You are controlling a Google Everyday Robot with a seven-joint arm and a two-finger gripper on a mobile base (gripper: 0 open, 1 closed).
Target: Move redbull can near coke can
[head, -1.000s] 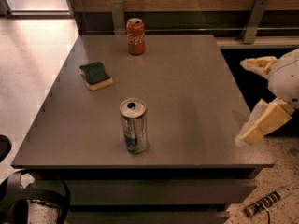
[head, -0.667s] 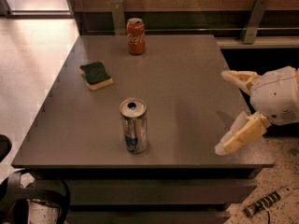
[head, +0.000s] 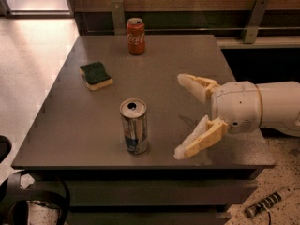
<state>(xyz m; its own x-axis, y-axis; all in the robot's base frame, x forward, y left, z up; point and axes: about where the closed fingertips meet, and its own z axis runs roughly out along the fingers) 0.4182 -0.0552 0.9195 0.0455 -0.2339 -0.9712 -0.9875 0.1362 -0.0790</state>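
Observation:
The redbull can, slim and silver with blue patches low on its side, stands upright near the front of the grey table. The coke can, red with white script, stands upright at the table's far edge. My gripper is over the table to the right of the redbull can, apart from it. Its cream fingers are spread wide open and hold nothing.
A green and yellow sponge lies on the left part of the table, between the two cans. A wooden wall with metal brackets runs behind the table. A dark gap lies to the right of the table.
My gripper has moved left from the table's right edge to over the table, closer to the redbull can. The cans and sponge have not moved.

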